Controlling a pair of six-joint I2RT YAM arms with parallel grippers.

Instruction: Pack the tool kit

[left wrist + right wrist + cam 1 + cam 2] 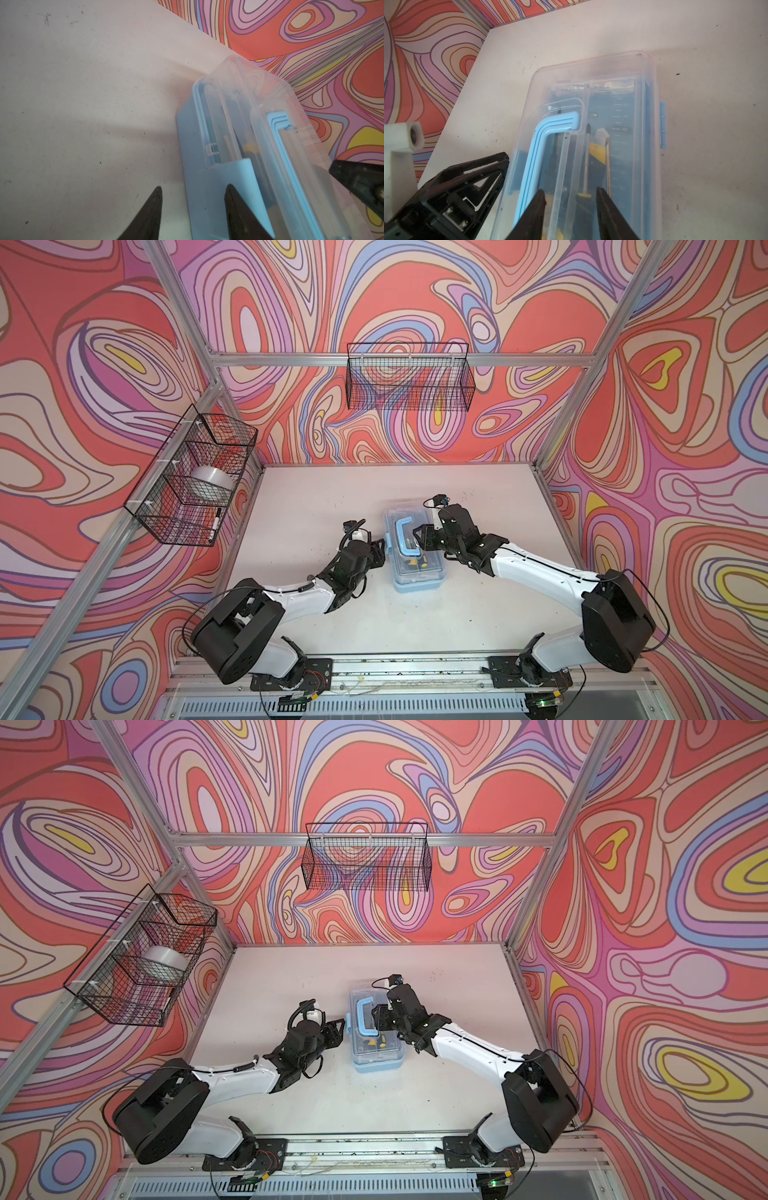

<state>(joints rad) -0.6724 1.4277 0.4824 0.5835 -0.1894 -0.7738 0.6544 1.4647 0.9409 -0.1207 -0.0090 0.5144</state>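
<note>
White table (316,497), black wire basket (166,506) left of table holding white bowl (212,482) and marker (215,524), second wire basket (409,381) behind table on swirly wall (415,290).

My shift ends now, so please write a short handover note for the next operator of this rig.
Left end effector: open, at the blue latch on the side of the tool kit, holding nothing.
Right end effector: open, above the clear lid, beside the handle.
Done: screwdriver and utility knife inside, lid down.
To do: latch not clearly snapped; check it.
</note>
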